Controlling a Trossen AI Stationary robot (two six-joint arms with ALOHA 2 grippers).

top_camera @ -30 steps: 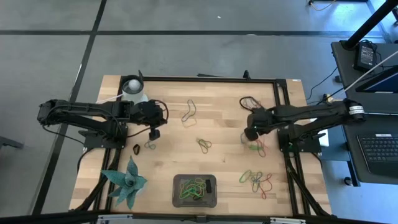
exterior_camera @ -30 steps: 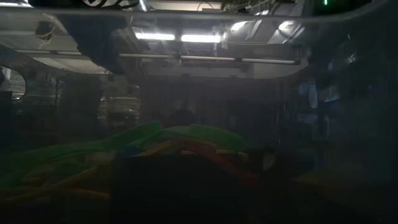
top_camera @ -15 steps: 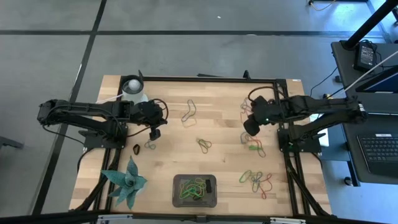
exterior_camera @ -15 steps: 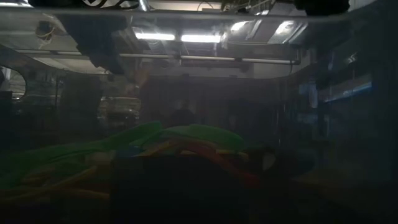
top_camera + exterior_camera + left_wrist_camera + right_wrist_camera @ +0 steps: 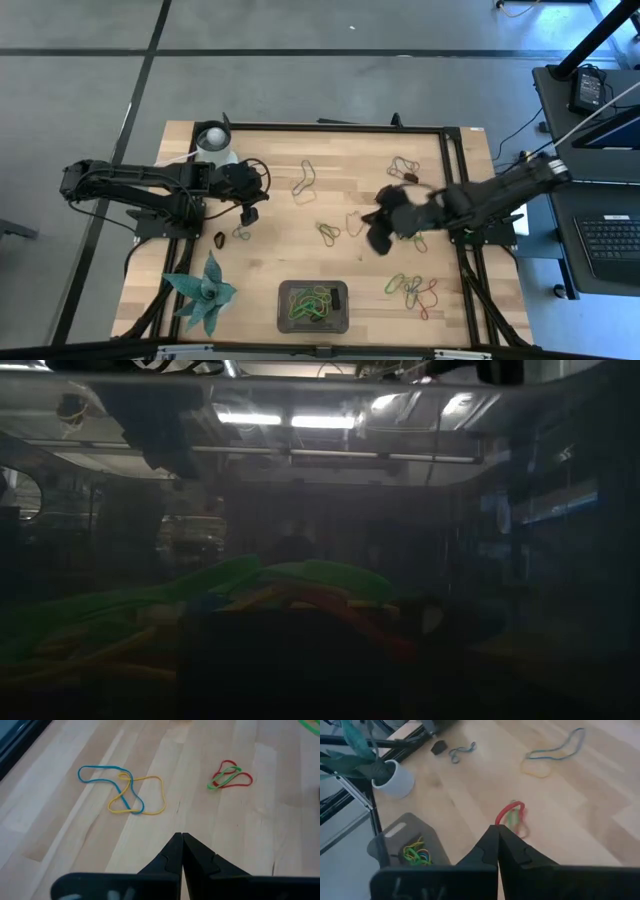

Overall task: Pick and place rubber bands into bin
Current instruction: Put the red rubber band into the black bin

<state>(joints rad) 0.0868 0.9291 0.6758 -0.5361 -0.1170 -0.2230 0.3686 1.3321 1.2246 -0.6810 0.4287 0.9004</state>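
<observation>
The rubber bands (image 5: pixel 412 290) lie scattered over the wooden desk (image 5: pixel 270 260): a heap of green, red and dark loops at the near right, a green and red pair (image 5: pixel 328 233) at the middle, a blue and yellow pair (image 5: pixel 304 179) farther back, a dark tangle (image 5: pixel 402 166) at the far right, and a small loop (image 5: pixel 241 234) left of centre. More of them, green, yellow and orange, sit in the bin (image 5: pixel 343 318), the dark grey tray at the near edge of the desk around the middle.

The right gripper (image 5: pixel 380 238) hangs just right of the green and red pair, above the desk. Its fingers (image 5: pixel 492 851) are pressed together tip to tip; a red band is pinched between them. In its wrist view a bright red loop rises from the tips, and the red and green loops (image 5: pixel 514 816) lie on the wood behind it.

The left gripper (image 5: pixel 247 215) sits over the left part of the desk, near the small loop, its fingers (image 5: pixel 181 855) closed flat on each other and holding nothing.

Against a second ago, the right arm has swung in from the far right towards the middle of the desk, and the gripper is now nearer the bin. The left arm has not shifted.

A green spiky plant (image 5: pixel 203 291) stands at the near left corner, a white cup (image 5: pixel 213 139) at the far left.
</observation>
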